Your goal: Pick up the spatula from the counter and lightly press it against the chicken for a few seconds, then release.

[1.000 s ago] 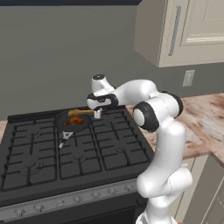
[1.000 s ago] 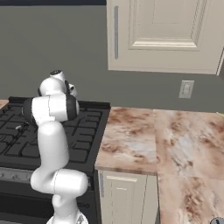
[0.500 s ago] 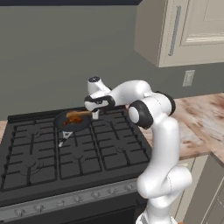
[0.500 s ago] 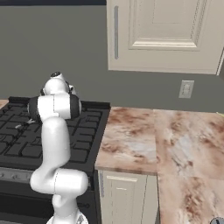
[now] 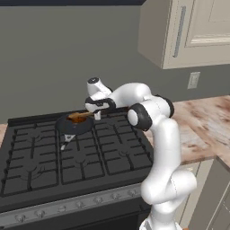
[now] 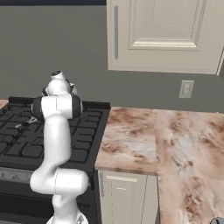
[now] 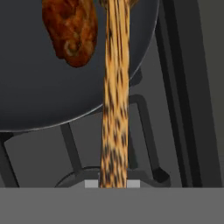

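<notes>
My gripper (image 5: 96, 112) is shut on the handle of a wooden, mottled-brown spatula (image 5: 81, 115) at the back of the stove. The spatula reaches left over a dark frying pan (image 5: 72, 126) on the rear middle burner. In the hand view the spatula (image 7: 114, 92) runs from my gripper (image 7: 113, 183) straight up across the pan's rim (image 7: 65, 118). The browned chicken piece (image 7: 72, 30) lies in the pan just left of the spatula's shaft. The blade end is cut off by the top edge, so contact with the chicken cannot be told.
The black stove grates (image 5: 81, 157) spread in front of the pan, and the pan's handle (image 5: 65, 141) points toward the front. A marble counter (image 6: 140, 140) lies to the right of the stove, under a wall cabinet (image 6: 166, 35). The grey wall stands close behind the pan.
The arm has shifted slightly left, keeping the spatula over the pan. The pan has stayed put, but the chicken has shifted toward the back of it.
</notes>
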Robot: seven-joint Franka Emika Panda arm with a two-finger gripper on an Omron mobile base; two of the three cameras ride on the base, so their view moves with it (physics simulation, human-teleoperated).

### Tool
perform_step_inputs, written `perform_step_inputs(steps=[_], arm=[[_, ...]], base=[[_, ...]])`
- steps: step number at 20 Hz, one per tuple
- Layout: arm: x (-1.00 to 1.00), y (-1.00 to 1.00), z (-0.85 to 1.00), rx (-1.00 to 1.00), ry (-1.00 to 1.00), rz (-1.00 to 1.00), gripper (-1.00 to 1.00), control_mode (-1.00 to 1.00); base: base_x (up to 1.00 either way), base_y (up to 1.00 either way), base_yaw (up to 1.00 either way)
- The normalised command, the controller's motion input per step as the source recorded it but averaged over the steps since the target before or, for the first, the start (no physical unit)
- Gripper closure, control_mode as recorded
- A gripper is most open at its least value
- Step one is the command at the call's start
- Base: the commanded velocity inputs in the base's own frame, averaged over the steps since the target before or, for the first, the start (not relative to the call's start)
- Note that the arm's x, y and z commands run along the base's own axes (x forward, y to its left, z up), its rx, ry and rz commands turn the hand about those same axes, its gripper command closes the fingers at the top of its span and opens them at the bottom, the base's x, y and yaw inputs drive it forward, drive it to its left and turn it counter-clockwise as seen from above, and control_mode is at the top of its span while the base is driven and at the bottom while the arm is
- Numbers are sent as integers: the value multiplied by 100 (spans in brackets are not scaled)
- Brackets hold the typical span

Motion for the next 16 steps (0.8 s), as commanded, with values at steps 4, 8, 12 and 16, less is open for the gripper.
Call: perform_step_inputs(steps=[4, 8, 12, 16], arm=[[2, 0, -2, -4, 1, 4, 100, -100], [-1, 0, 4, 0, 0, 8, 100, -100], [-7, 0, 24, 0, 0, 13, 100, -100], [-12, 0, 14, 0, 1, 12, 100, -100]], base=[[0, 0, 0], [0, 0, 0], [0, 0, 0], [0, 0, 0]])
